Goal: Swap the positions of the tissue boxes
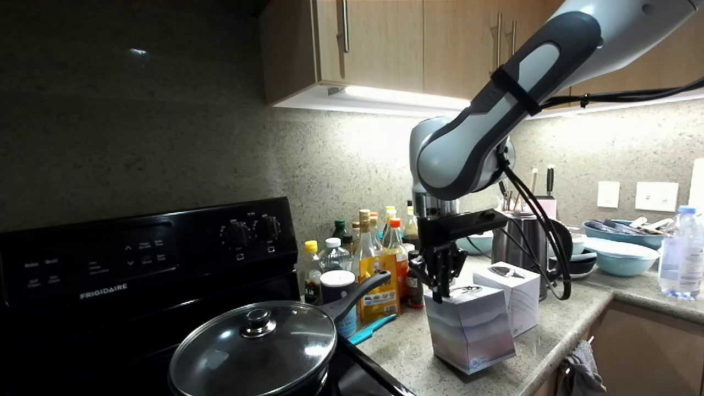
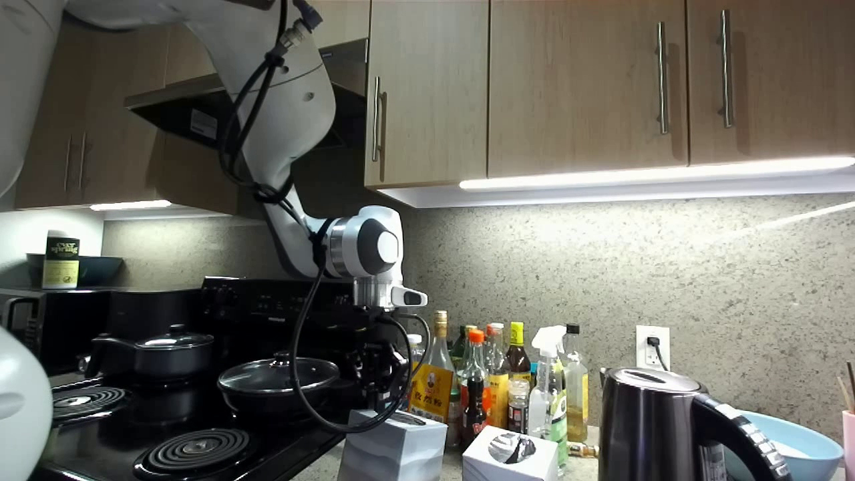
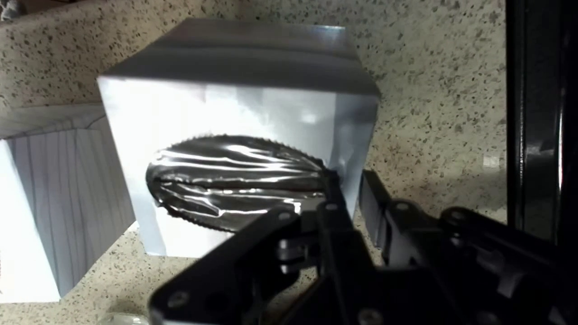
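The pale grey-lavender tissue box (image 1: 470, 333) is at the counter's stove side; it also shows in an exterior view (image 2: 401, 449) and in the wrist view (image 3: 266, 106). My gripper (image 1: 442, 296) is at its stove-side top edge. In the wrist view my gripper (image 3: 350, 176) has one finger in the film opening and one outside the wall, with the top strip between them. The box looks slightly tilted; I cannot tell whether its base touches the counter. The whitish tissue box (image 1: 521, 300) stands close beside it, towards the kettle, and shows in the wrist view (image 3: 72, 198).
A steel kettle (image 2: 644, 421) stands beyond the whitish box. Several bottles (image 1: 379, 258) line the wall behind. A lidded pan (image 1: 253, 341) on the stove points its handle at the counter. A teal utensil (image 1: 373, 329) lies near the stove edge. Blue bowls (image 1: 621, 258) stand farther along.
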